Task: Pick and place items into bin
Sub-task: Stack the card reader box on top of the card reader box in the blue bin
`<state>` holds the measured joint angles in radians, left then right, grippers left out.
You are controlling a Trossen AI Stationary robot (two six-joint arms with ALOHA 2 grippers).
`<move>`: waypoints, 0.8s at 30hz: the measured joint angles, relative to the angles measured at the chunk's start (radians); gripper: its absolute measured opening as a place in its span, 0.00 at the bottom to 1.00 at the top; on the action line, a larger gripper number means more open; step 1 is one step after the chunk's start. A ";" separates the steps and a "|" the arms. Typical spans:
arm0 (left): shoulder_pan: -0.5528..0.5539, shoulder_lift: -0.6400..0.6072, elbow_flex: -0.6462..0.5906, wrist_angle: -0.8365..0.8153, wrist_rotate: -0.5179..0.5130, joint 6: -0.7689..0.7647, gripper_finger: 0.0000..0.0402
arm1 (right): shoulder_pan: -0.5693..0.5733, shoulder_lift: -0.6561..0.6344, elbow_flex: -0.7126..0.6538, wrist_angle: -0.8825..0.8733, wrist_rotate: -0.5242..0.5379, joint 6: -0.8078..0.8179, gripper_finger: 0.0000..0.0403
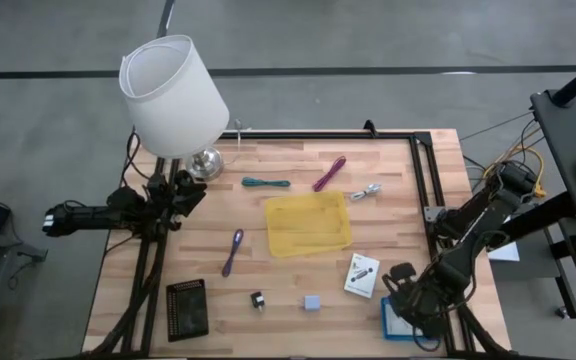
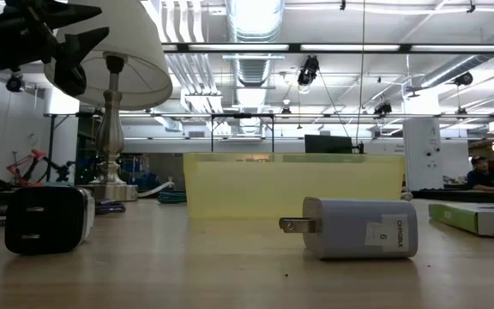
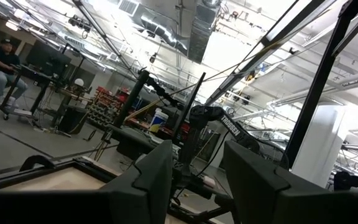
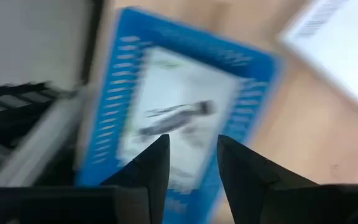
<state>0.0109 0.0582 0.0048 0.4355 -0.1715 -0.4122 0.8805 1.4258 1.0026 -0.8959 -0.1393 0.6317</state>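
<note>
A white lamp [image 1: 175, 95] stands at the tabletop's [image 1: 208, 245] eleven o'clock corner. At seven o'clock lies a black perforated panel [image 1: 187, 307].

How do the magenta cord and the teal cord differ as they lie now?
The magenta cord lies slanted, while the teal cord lies nearly level across the table. The magenta cord sits toward the metal clip; the teal cord sits nearer the lamp base. Both are bundled short, both rest on the wood beyond the yellow bin, and neither gripper is near them.
</note>
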 joint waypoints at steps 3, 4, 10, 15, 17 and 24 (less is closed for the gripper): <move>0.000 0.000 0.000 0.002 0.000 0.000 0.32 | -0.042 0.000 0.000 -0.063 0.071 -0.044 0.32; 0.000 0.000 0.000 0.002 0.000 -0.001 0.32 | -0.061 0.000 0.000 -0.075 0.081 -0.069 0.33; 0.000 0.000 0.000 0.002 0.000 -0.001 0.32 | -0.201 -0.002 0.000 -0.061 0.130 -0.280 0.37; 0.000 0.000 0.000 0.002 0.000 -0.001 0.32 | -0.309 -0.015 -0.009 0.019 0.189 -0.539 0.37; 0.000 0.000 0.000 0.002 -0.001 -0.001 0.32 | -0.350 -0.009 -0.016 0.055 0.191 -0.660 0.37; 0.000 -0.002 0.000 0.001 -0.001 0.000 0.32 | -0.476 0.003 -0.064 0.180 0.186 -0.983 0.34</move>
<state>0.0113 0.0566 0.0048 0.4366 -0.1725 -0.4126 0.4047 1.4288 0.9385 -0.7156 0.0462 -0.3514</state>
